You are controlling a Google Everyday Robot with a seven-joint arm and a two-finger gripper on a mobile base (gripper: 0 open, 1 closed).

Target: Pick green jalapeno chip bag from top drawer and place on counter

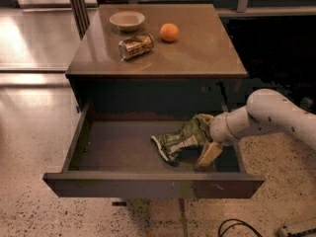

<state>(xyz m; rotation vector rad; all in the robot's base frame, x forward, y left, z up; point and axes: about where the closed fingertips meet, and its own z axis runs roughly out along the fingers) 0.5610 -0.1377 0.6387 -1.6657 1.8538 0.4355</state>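
**Fig. 1. Chip bag lying in the open drawer, pincer at its right end**

The green jalapeno chip bag (178, 139) lies on the floor of the top drawer (148, 184), right of centre and nearer the front panel than the back. Its long axis runs diagonally: the flared left end points near and left, the right end points far and right. The foil is narrowed at mid-length and crumpled. The print on it cannot be read.

The white arm (276, 115) enters from the right, is cut off by the right edge, and slopes down and left into the drawer. Its wrist sits over the drawer's right side. The pincer (202, 141) stands at the bag's right end with its jaws apart, one on the near side of the foil and one on the far side. The near finger (209, 154) is pale tan and angled down toward the drawer floor. The far one blends with the crumpled foil and is hard to separate from it. Whether either presses the bag cannot be made out.

The wrist and pincer hide part of the drawer's right side wall.

On the counter surface (202, 53), toward its far left, stand a shallow bowl (127, 20), an orange (169, 32) and a crushed can (136, 46), all well apart from the bag.
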